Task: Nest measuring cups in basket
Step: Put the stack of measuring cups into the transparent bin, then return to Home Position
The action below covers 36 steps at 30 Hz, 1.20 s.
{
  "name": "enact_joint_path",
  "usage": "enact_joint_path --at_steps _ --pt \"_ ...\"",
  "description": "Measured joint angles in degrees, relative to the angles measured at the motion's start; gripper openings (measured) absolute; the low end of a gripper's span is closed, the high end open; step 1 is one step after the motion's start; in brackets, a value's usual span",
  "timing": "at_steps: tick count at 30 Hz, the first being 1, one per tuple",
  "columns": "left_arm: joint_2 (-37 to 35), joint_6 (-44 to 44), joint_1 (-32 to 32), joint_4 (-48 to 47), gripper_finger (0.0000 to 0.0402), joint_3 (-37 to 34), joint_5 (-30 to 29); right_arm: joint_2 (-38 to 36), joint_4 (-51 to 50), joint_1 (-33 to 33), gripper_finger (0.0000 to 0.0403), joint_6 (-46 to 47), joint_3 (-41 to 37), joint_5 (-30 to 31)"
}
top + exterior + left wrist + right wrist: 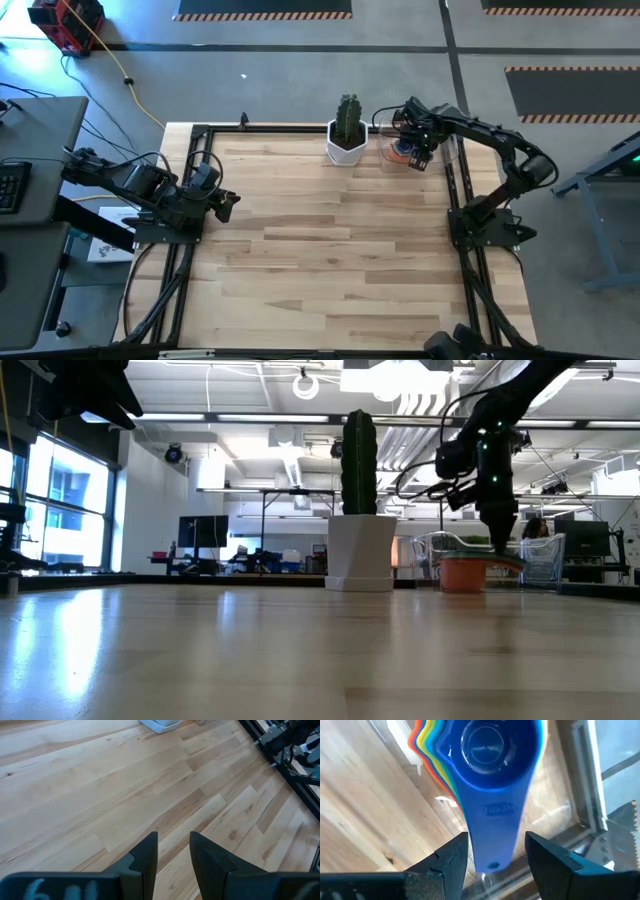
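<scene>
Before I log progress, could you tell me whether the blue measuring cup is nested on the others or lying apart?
Nested: the blue plastic measuring cup sits atop the stacked coloured cups, its handle between the right gripper's open fingers.

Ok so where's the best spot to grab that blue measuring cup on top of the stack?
Probably the flat handle of the blue measuring cup, taken from above: it sticks out past the nested stack, between the open fingers of the right gripper, whereas the round bowl is wider.

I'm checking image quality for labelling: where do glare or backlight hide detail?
Low view: bright ceiling lights silhouette the right gripper and cactus. Right wrist view: sun glints on the blue cup and clear basket. High view: even light.
</scene>
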Motion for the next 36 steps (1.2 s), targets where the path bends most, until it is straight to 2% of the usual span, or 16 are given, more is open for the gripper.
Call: enact_joint_path --at_steps 8,13,16,19,22,25,28,31,36 --pt "0.0 0.0 0.0 0.0 0.0104 0.0 0.0 -6.7 -0.7 0.0 0.0188 2.8 0.0 -2.5" --pt "0.0 0.5 1.3 2.0 0.0104 0.0 0.0 -11.1 -0.6 0.1 0.0188 8.1 0.0 -14.0" --pt "0.0 6.7 3.1 9.3 0.0104 0.0 0.1 -13.2 -0.3 0.2 0.0188 11.1 0.0 -23.0" --pt "0.2 17.6 5.5 19.5 0.0104 0.0 2.9 -15.3 0.5 0.7 0.0188 13.8 0.0 -31.3" --pt "0.7 27.4 8.2 27.9 0.0104 0.0 6.8 -17.3 1.5 2.8 0.0188 17.2 0.0 -35.1" --pt "1.2 34.8 11.4 32.6 0.0104 0.0 11.3 -19.7 2.4 6.8 0.0188 21.6 0.0 -36.0" --pt "1.4 40.2 14.9 33.3 0.0104 0.0 15.7 -22.5 4.8 11.9 0.0188 26.8 0.0 -35.6" --pt "0.8 42.6 18.0 34.6 0.0104 -1.4 15.9 -25.0 9.7 17.4 0.0188 32.9 0.0 -34.1" --pt "-5.6 42.7 20.4 38.7 0.0104 -7.8 15.8 -27.7 19.1 24.9 0.0188 41.7 0.0 -29.6"
